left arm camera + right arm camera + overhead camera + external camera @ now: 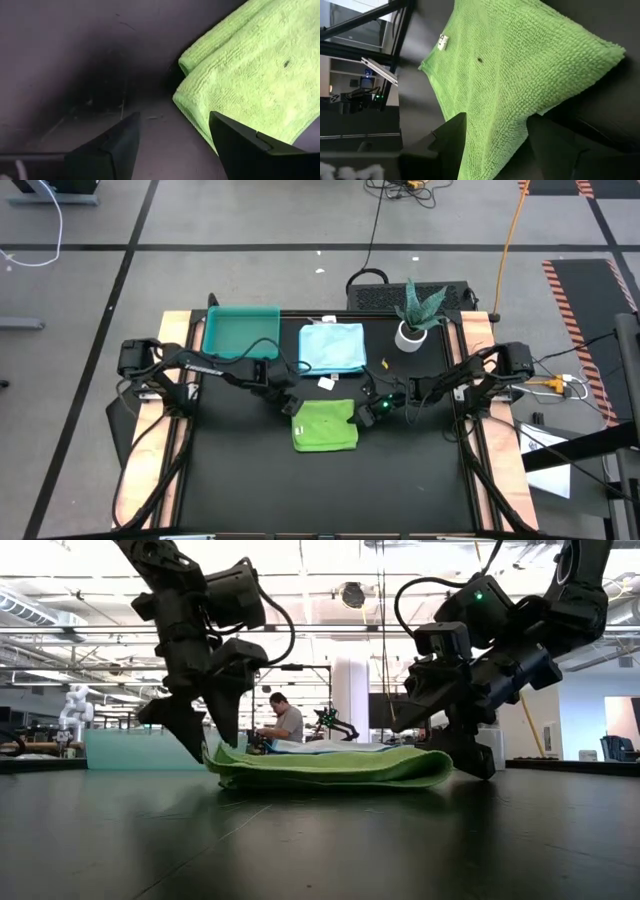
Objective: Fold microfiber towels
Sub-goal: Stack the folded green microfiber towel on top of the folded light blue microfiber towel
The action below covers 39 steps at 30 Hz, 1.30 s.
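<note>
At table centre: green towel (325, 426) folded double, edges slightly uneven.

bright overhead room lights, glare in low view, soft shadows, dim wrist views

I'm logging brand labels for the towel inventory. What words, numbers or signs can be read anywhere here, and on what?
None can be read.
Small white tag on the green towel: too small to show any print.
White tag lying on the table: too small to read.
</note>
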{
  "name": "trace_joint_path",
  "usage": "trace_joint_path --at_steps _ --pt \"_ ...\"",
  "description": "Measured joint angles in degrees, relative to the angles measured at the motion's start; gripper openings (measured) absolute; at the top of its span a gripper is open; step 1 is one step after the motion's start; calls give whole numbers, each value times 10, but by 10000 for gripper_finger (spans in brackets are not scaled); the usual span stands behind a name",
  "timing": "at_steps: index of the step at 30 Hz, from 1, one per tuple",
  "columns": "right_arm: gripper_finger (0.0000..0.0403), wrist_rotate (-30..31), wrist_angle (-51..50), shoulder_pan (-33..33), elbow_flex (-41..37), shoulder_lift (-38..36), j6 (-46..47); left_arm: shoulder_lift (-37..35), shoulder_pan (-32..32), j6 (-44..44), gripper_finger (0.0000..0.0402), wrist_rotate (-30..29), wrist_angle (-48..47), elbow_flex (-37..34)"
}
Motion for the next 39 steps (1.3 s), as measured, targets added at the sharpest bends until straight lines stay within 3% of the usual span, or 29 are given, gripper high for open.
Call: trace_joint_path --at_steps 13,22,29,34,37,39 --pt "200 20 -40 0 1 0 -2 0 -8 -17 239 -24 43 0" --pt "168 21 -37 -1 0 0 0 61 -27 -31 239 -3 75 3" --pt "153 24 -35 -1 0 0 0 67 -27 -39 239 -9 103 0" --pt "90 34 -35 -1 0 0 2 68 -31 -61 234 -24 104 1" --pt "29 36 -32 -1 0 0 -8 68 -39 -69 202 -41 114 0" --pt "9 39 -28 0 0 0 -25 69 -44 -66 166 -49 123 0"
